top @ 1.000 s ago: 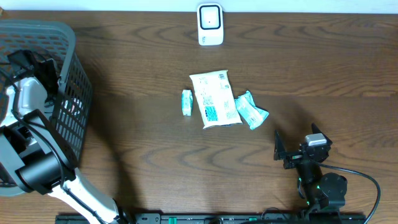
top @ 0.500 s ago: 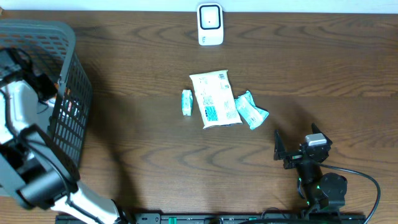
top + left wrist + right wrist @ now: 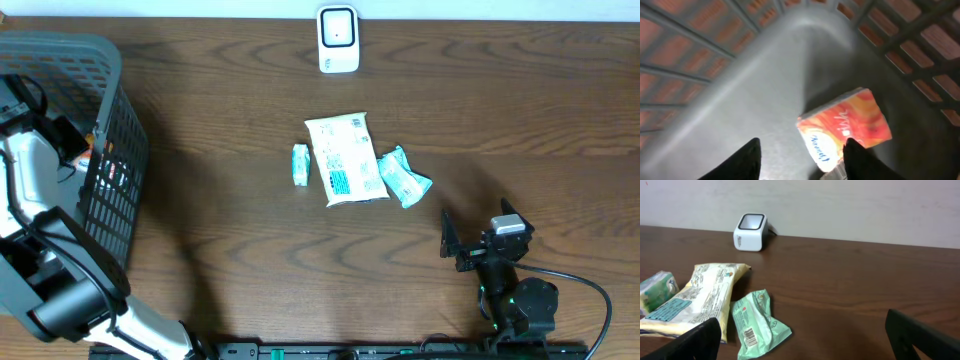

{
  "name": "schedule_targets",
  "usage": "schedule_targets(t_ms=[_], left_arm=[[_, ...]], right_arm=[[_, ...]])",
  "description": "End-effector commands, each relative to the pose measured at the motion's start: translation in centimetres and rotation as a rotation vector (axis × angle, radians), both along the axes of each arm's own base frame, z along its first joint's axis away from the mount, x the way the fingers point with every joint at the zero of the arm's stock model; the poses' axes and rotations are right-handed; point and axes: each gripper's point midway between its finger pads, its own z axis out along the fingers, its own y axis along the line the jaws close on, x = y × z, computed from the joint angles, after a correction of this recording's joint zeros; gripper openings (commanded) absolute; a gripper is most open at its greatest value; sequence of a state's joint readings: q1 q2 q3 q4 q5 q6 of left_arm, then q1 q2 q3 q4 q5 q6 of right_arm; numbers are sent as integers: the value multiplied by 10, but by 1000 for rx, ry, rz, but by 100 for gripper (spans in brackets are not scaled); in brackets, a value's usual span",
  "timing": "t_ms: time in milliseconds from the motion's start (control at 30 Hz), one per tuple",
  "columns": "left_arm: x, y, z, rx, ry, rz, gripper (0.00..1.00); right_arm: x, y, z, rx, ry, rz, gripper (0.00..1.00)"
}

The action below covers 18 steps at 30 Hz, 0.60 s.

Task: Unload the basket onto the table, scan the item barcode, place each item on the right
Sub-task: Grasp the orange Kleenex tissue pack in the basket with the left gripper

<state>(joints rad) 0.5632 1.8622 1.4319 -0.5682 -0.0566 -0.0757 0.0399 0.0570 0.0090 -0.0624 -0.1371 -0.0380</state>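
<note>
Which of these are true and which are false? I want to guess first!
1. The left gripper is down inside the basket. True.
2. The right gripper is holding the green packet. False: its fingers are wide open and empty, and the green packet lies on the table.
3. Three packets lie on the table: the small teal packet, the big white packet and the green packet. True.
4. The orange packet sits on the table next to the scanner. False: it lies on the bottom of the basket, by the left gripper's fingers.
5. The scanner stands at the far edge of the table. True.
</note>
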Motion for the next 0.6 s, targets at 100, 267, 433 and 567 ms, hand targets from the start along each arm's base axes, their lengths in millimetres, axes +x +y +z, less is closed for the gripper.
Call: schedule_targets(t_ms=[100, 267, 433, 567], left_arm=[[8, -12, -22, -92, -12, -41, 58], [25, -25, -18, -78, -41, -274, 65], [20, -33, -26, -72, -4, -384, 74], [14, -37, -35, -47, 38, -475, 79]], right_arm=[[0, 1, -1, -12, -2, 3, 99], [0, 1, -1, -12, -2, 3, 99], [0, 1, -1, -12, -2, 3, 99], [0, 1, -1, -12, -2, 3, 99]])
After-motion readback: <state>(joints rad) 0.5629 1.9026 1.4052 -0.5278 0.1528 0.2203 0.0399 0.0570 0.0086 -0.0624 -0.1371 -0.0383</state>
